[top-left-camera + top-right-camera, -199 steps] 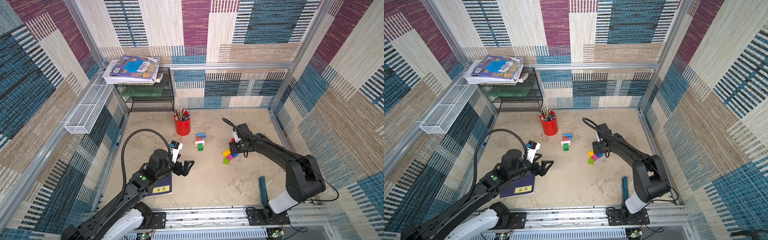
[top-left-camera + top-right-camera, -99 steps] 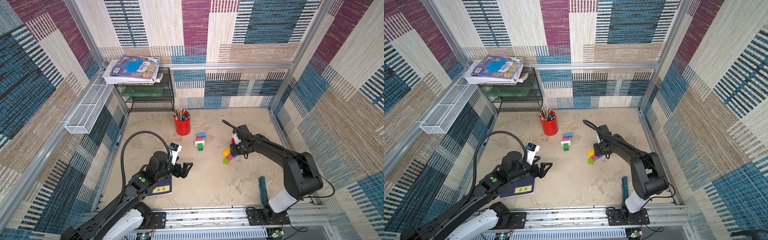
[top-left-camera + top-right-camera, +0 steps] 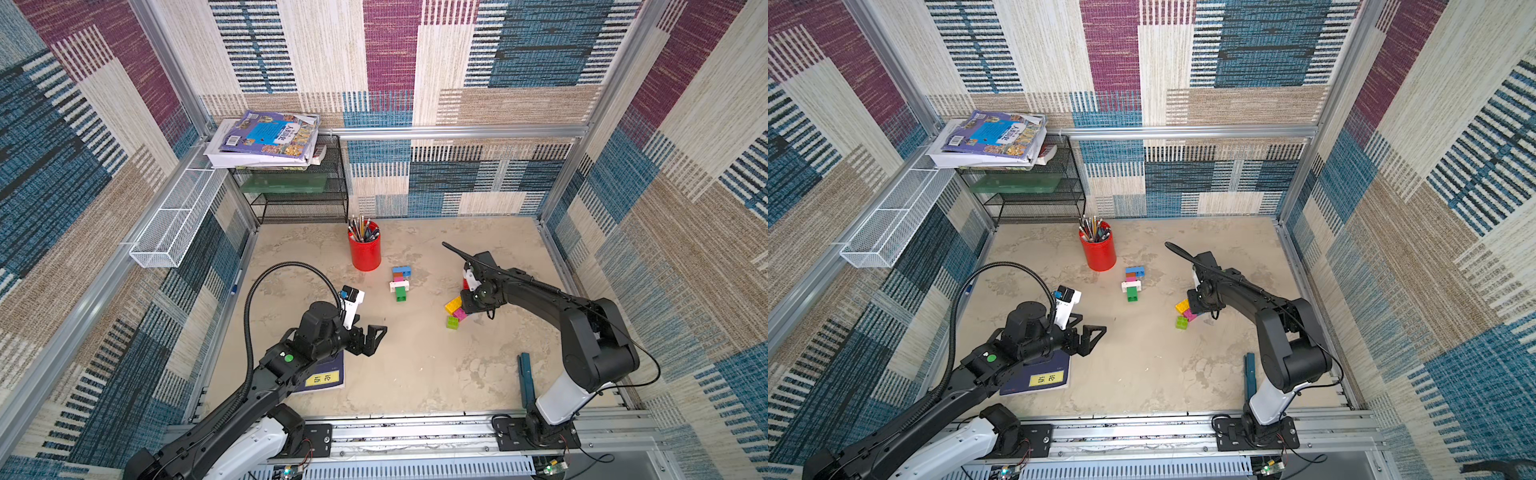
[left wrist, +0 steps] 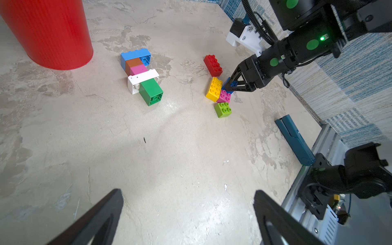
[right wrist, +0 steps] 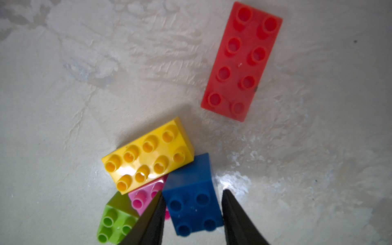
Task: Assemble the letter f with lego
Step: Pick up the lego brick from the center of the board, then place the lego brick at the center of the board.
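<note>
In both top views the right gripper (image 3: 467, 309) is mostly buried under its own wrist, so how its jaws stand cannot be read there. The red brick (image 3: 464, 285) shows only as a sliver behind that arm. The yellow brick (image 3: 453, 305), pink brick (image 3: 460, 314) and lime brick (image 3: 452, 323) huddle at about 4 o'clock from the joined bricks (image 3: 400, 284). These lie flat on the table (image 3: 415, 374), between 4 and 5 o'clock of the red pen cup (image 3: 365, 251). The left gripper (image 3: 374, 332) hangs at 7 o'clock from the joined bricks, well apart from all the lego. In the left wrist view that gripper (image 4: 187, 192) is cut off by the frame edge. Only its two tips show, spread wide over bare table and holding nothing. The right gripper (image 4: 228, 88) points down into the clump, where a corner of the blue brick (image 4: 233, 83) peeks out between its tips. In the right wrist view the fingers (image 5: 152, 220) are dark, blurred and cut off by the edge. They straddle the blue brick (image 5: 191, 201), one touching its side next to the pink brick (image 5: 146, 195), the other close against the far side. Whether they squeeze it cannot be told. The blue brick touches the yellow brick (image 5: 148, 154), and the red brick (image 5: 241, 61) lies apart.
</note>
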Controlling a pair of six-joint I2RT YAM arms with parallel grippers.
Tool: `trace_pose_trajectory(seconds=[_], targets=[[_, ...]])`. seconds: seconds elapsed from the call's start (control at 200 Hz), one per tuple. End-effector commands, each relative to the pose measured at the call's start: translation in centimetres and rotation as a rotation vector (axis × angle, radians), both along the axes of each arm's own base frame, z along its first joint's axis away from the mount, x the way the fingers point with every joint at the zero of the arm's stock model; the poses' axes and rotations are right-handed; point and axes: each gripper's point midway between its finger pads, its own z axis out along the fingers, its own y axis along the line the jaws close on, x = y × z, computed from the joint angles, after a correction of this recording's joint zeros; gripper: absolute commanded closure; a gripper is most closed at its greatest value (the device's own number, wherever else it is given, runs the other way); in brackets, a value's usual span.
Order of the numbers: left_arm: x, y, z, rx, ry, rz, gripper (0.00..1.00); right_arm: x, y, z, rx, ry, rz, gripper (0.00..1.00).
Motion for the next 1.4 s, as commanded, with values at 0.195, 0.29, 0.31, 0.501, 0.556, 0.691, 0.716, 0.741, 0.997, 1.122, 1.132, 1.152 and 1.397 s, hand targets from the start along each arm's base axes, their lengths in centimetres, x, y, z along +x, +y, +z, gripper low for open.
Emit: trace_pose_trajectory(seconds=[0.195,0.29,0.31,0.501,0.556,0.691,0.716,0.741,0.997,1.122,1.132,1.152,1.397], targets=[[-0.5,-0.2,-0.3,0.012,0.031,-0.027,0.01,0.9,-0.9,0.8,-0.031,-0.039,-0.020,0.63],[-0.7,-0.4,-0.3,0.011,0.035,-0.045,0.01,1.4,-1.3,2.0,-0.043,-0.072,-0.031,0.64],[-0.8,-0.4,-0.2,0.010,0.035,-0.047,0.01,1.5,-1.3,2.3,-0.044,-0.080,-0.030,0.65],[-0.7,-0.3,-0.2,0.013,0.043,-0.035,0.01,2.2,0.4,4.8,-0.043,-0.138,0.041,0.67],[-0.6,-0.1,-0.3,0.023,0.045,-0.027,0.01,2.1,1.5,5.3,-0.051,-0.152,0.088,0.67],[-0.4,0.6,-0.6,0.059,0.050,0.007,0.01,1.7,5.4,6.0,-0.032,-0.169,0.250,0.67],[-0.4,0.7,-0.6,0.062,0.050,0.009,0.01,1.5,6.2,6.1,-0.020,-0.167,0.287,0.67],[-0.4,0.7,-0.6,0.060,0.048,0.011,0.01,1.3,6.9,6.1,-0.012,-0.166,0.315,0.67],[0.2,2.1,-0.1,0.052,0.010,0.105,0.01,-1.5,13.9,5.0,0.009,-0.154,0.631,0.67],[0.1,2.9,0.2,0.045,-0.029,0.139,0.01,-2.8,16.2,3.3,-0.016,-0.123,0.748,0.67],[0.1,3.0,0.3,0.044,-0.034,0.142,0.01,-2.8,16.2,3.2,-0.017,-0.119,0.754,0.67],[0.1,3.2,0.3,0.043,-0.039,0.146,0.01,-2.9,16.4,3.0,-0.015,-0.112,0.764,0.67],[-0.6,4.1,0.2,0.028,-0.070,0.167,0.01,-4.0,18.3,0.9,-0.034,-0.064,0.862,0.67]])
